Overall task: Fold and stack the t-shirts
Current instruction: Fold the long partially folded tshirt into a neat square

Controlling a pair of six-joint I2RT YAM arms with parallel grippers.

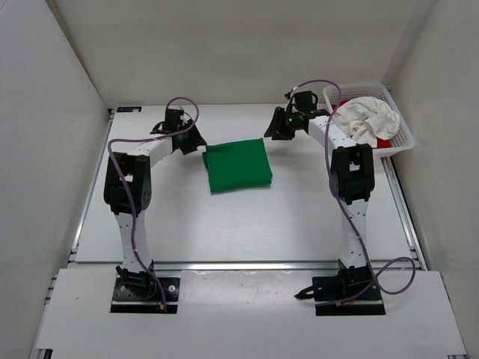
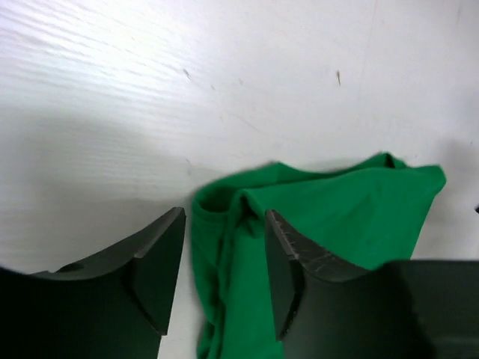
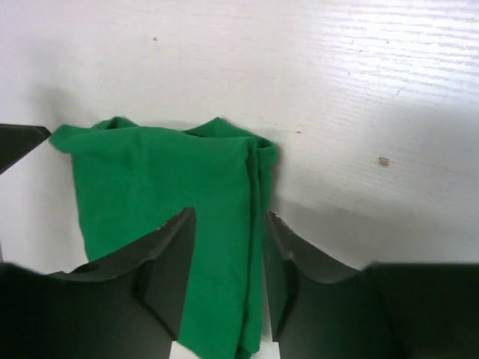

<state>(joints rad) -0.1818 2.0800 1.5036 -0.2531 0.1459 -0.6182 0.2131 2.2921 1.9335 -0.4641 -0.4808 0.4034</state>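
Lying folded flat on the table (image 1: 224, 224), the green t-shirt (image 1: 238, 166) has the left gripper (image 2: 224, 224) at its far left corner and the right gripper (image 3: 228, 217) at its far right corner, both with jaws apart above the cloth. The off-white t-shirt (image 1: 365, 116) and red t-shirt (image 1: 383, 142) sit in the far-right basket (image 1: 405, 136).

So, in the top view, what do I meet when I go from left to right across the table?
In order: left gripper → green shirt → right gripper → basket.
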